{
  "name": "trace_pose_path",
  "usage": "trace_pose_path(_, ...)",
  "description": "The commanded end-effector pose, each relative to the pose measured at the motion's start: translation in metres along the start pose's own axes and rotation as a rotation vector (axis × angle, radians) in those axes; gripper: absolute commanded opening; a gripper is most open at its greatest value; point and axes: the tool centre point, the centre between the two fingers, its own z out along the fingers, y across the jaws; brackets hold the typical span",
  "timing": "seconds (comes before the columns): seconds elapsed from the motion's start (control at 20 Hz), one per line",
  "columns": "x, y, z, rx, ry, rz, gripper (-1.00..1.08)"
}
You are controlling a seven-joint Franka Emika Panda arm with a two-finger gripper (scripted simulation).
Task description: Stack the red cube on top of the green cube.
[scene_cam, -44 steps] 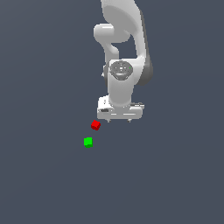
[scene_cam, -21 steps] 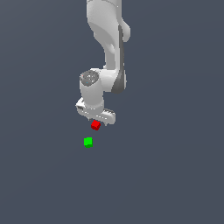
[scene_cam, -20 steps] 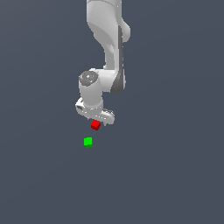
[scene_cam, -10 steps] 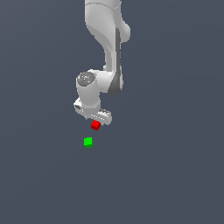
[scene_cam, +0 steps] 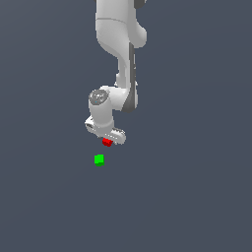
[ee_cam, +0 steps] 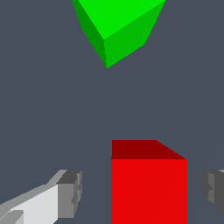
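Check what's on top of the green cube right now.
Nothing. The green cube sits alone with its top face bare. The red cube is apart from it, between the fingers of the open claw. The green cube's underside is hidden.

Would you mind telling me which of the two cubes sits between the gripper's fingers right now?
The red cube: it sits between the open gripper's fingers, with gaps either side. The green cube lies apart, outside them.

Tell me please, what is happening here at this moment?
A single robot arm has its gripper lowered around the red cube. The wrist view shows the cube between the open fingers, with gaps on both sides, so it is not grasped yet. The green cube sits apart nearby with nothing on top.
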Motion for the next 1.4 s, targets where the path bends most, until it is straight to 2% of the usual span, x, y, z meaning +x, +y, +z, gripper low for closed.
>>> trace_pose_path(0.0,0.0,0.0,0.009,0.0,0.001,0.0,1.0)
trace_pose_path(0.2,0.001,0.0,0.013,0.0,0.001,0.0,1.0)
trace_pose_path(0.25,0.001,0.0,0.013,0.0,0.001,0.0,-1.0)
trace_pose_path(0.9,0.0,0.0,0.01,0.001,0.001,0.0,-1.0)
trace_pose_path(1.35,-0.001,0.0,-0.03,0.001,0.001,0.001,-1.0)
